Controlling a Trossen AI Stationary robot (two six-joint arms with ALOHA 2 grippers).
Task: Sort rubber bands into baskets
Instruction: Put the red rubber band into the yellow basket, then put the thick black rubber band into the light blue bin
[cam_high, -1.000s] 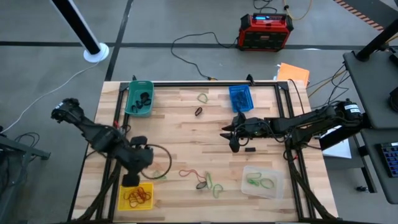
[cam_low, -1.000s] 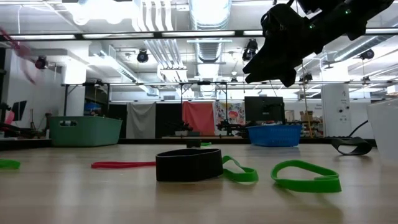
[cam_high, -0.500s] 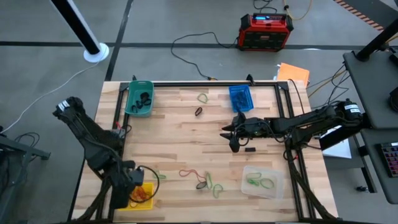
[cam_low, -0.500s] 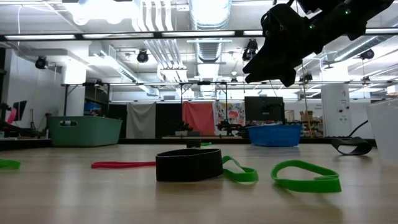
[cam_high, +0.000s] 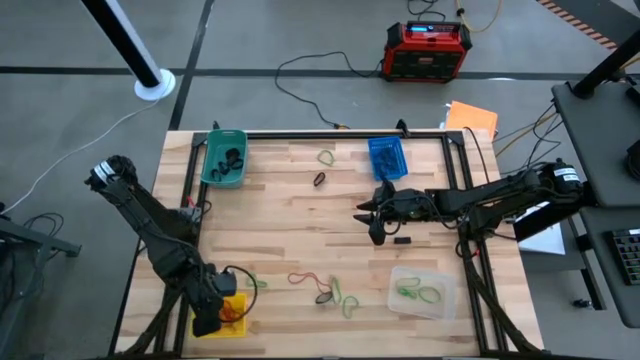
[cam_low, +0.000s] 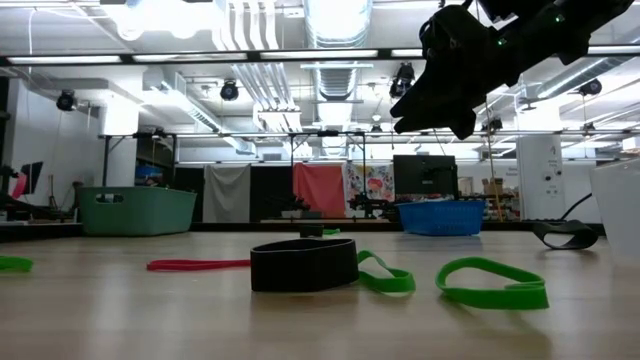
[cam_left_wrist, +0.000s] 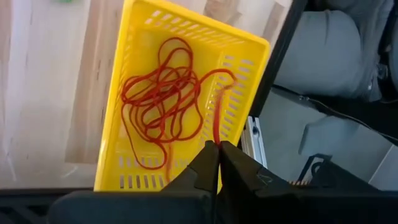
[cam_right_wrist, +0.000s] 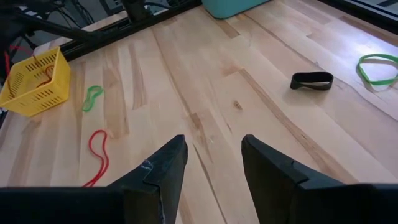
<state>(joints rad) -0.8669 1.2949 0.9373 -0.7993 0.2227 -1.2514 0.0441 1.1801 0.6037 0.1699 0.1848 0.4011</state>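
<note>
High view: L gripper (cam_high: 208, 318) hangs over the yellow basket (cam_high: 232, 322) at the table's near left corner, jaws pinched together on a red band (cam_left_wrist: 216, 127) that trails into the basket's red tangle. R gripper (cam_high: 366, 220) hovers mid-table w/ jaws apart, nothing betw. them, just near the blue basket (cam_high: 386, 157). Teal basket (cam_high: 224, 158) at far left holds black bands; clear basket (cam_high: 420, 291) near right holds green ones. Loose bands (cam_high: 332, 292) lie on the wood (cam_high: 290, 215) betw. the near baskets.

Two dark fingers (cam_right_wrist: 155, 177) stand apart above the desk (cam_right_wrist: 205, 87) — yellow basket (cam_right_wrist: 34, 84), red band (cam_right_wrist: 96, 155), green band (cam_right_wrist: 93, 98), black band (cam_right_wrist: 312, 80) beyond.
</note>
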